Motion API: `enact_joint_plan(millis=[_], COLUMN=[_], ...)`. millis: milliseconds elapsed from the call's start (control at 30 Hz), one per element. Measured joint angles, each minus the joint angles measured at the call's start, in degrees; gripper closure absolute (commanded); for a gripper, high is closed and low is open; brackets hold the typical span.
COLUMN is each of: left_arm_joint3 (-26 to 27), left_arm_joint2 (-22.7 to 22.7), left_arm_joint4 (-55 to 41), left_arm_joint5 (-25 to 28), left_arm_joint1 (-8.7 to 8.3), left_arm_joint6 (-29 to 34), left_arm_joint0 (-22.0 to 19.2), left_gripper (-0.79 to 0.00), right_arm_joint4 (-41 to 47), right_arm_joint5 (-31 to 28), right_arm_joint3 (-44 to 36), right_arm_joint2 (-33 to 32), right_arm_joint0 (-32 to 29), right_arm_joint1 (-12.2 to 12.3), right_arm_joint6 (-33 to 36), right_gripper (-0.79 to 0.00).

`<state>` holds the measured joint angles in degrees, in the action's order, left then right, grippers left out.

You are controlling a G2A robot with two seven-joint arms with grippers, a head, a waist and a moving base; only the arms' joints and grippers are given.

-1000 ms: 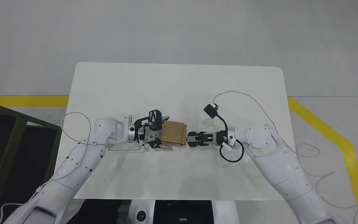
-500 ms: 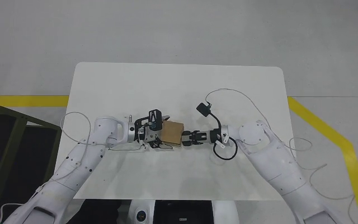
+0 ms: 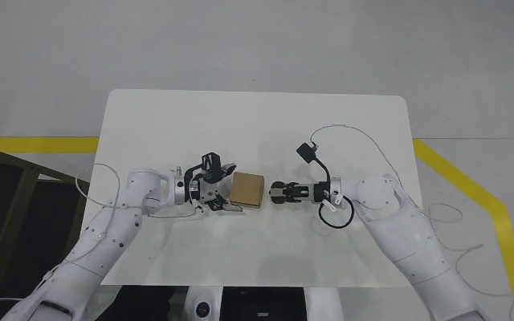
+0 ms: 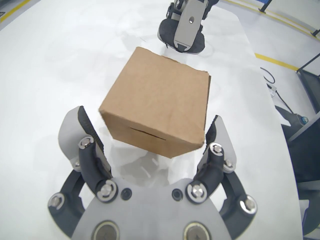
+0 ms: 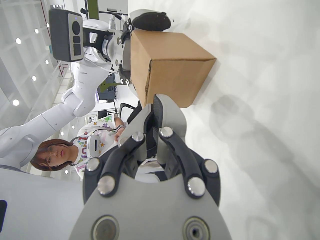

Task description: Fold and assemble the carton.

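Observation:
A closed brown carton (image 3: 247, 189) stands on the white table (image 3: 161, 120) between my two grippers. In the left wrist view the carton (image 4: 157, 101) is a cube with a slit on its near face. My left gripper (image 4: 147, 116) is open, its fingertips level with the carton's near corners. In the top view the left gripper (image 3: 220, 194) sits just left of the box. My right gripper (image 3: 275, 193) is shut on nothing and lies a short gap to the right of the box. Its joined fingertips (image 5: 155, 101) point at the carton (image 5: 172, 66), and beyond the box it appears as the right gripper (image 4: 186, 38).
A thin cable (image 3: 353, 132) loops from the right arm over the table's right part. The table's front edge runs close behind both forearms. Bare table surface lies beyond the carton toward the far edge.
The right gripper pushed in against the carton half a second ago, then drew back to the right. The left gripper slid left, off the carton's sides. The carton now sits free.

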<state>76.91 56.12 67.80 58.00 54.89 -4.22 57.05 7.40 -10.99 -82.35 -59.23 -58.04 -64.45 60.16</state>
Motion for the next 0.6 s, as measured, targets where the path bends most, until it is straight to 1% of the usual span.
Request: enact_joint_plan(millis=[33, 100, 133, 167, 200, 233, 267, 300, 433, 600], left_arm_joint3=[0.57, 1.78, 2.74, 3.51, 4.28, 5.31, 6.06, 6.77, 8.53, 7.98], left_arm_joint2=[0.39, 0.87, 1.2, 1.5, 1.81, 2.28, 2.68, 3.15, 6.27, 8.99], left_arm_joint4=[-1.65, -4.21, -5.91, -7.14, -8.36, -9.95, -11.07, -12.11, -15.79, -17.97], left_arm_joint5=[0.0, 0.0, 0.0, 0.0, 0.0, 0.0, 0.0, 0.0, 0.0, 0.0], left_arm_joint1=[-0.48, -1.25, -1.83, -2.27, -2.72, -3.32, -3.77, -4.23, -6.09, -7.02], left_arm_joint6=[0.29, 0.73, 1.16, 1.51, 1.84, 2.28, 2.63, 2.97, 4.58, 6.05], left_arm_joint0=[0.42, 1.22, 1.74, 2.11, 2.5, 3.03, 3.38, 3.71, 4.61, 3.83], left_gripper=[-0.785, -0.785, -0.785, -0.785, -0.785, -0.785, -0.785, -0.785, -0.785, -0.785], right_arm_joint4=[0.17, 0.37, 0.5, 0.77, 1.07, 1.5, 2.03, 2.68, 3.48, 2.05], right_arm_joint5=[-0.75, -2.03, -3.08, -4.22, -5.6, -7.63, -9.25, -10.92, -18.2, -24.55], right_arm_joint3=[-0.28, -0.62, -0.83, -0.99, -1.02, -0.87, -0.63, -0.26, 2.03, 4.07], right_arm_joint2=[-0.7, -1.68, -2.26, -2.67, -3.09, -3.71, -4.23, -4.77, -6.79, -8.07], right_arm_joint0=[-0.36, -0.86, -1.11, -1.28, -1.43, -1.62, -1.79, -1.98, -2.17, -1.51], right_arm_joint1=[0.18, 0.42, 0.56, 0.64, 0.71, 0.82, 0.87, 0.93, 1.14, 1.16], right_arm_joint6=[-0.07, -0.14, -0.13, -0.14, -0.17, -0.42, -0.83, -1.31, -3.5, -7.4], right_gripper=[-0.058, -0.151, -0.256, -0.317, -0.416, -0.594, -0.748, -0.785, -0.785, -0.785])
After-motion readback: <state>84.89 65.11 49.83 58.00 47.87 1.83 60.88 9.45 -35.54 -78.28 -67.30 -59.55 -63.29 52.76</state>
